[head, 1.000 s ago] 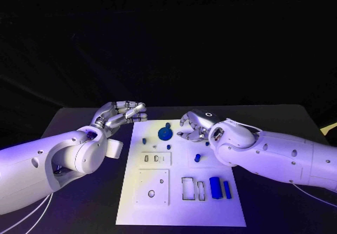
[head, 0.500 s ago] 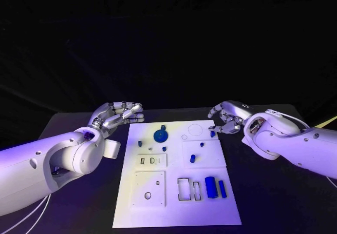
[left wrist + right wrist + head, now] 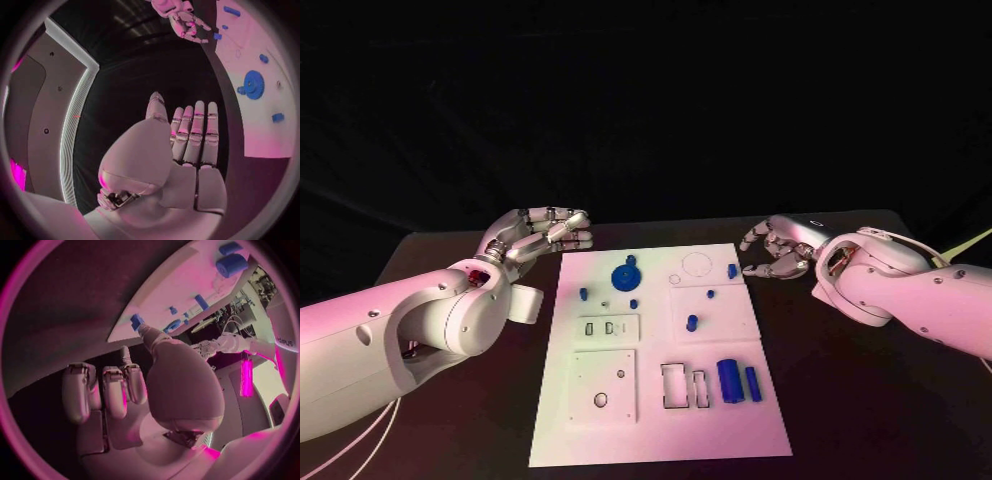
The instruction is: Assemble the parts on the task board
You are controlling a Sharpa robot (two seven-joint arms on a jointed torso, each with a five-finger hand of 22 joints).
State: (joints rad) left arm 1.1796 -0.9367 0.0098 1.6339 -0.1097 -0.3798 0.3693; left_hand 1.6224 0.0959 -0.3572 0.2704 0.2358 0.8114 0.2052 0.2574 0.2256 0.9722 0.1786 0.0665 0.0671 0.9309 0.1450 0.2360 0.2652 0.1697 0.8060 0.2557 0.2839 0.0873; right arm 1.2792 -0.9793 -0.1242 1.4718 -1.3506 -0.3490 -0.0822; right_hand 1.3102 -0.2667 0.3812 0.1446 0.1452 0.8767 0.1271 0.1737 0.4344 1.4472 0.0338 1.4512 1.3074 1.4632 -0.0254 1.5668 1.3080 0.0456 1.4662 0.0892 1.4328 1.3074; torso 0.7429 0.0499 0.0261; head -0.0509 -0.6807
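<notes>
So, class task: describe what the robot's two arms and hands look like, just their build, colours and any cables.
Both arms are smooth, rounded white shells with small dark screw holes. The left arm has thin white cables hanging beneath it. Each ends in a silver, jointed metal hand: the left hand and the right hand. In the wrist views the palms are smooth, domed and pale, with segmented fingers.
</notes>
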